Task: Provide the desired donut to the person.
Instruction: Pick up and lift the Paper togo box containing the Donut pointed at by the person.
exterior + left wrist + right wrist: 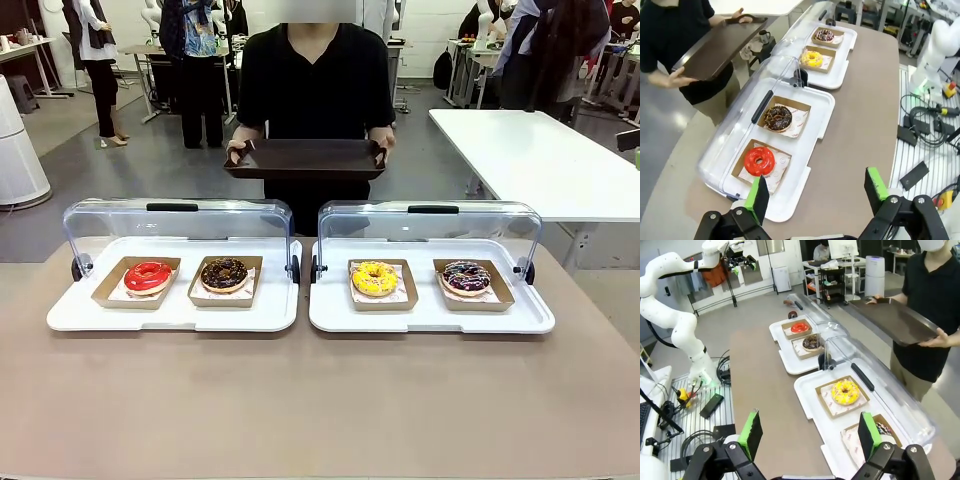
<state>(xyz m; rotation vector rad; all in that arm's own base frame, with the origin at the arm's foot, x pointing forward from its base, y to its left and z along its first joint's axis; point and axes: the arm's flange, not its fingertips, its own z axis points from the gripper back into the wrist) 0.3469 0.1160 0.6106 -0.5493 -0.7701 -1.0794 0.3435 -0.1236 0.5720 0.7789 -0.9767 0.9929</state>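
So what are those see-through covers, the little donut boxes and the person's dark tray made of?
Covers: clear glossy plastic, probably; you see through them and they catch glare. Donut boxes: brown matte cardboard, by their folded walls. Tray: dark brown, dull sheen; plastic or wood, I cannot tell.

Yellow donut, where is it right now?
The yellow donut sits in the right tray, front view, just left of the purple-glazed donut.

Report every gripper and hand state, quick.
Left gripper: open, holding nothing.
Right gripper: open, holding nothing.
Person's hands: both gripping the ends of a dark brown rectangular tray.
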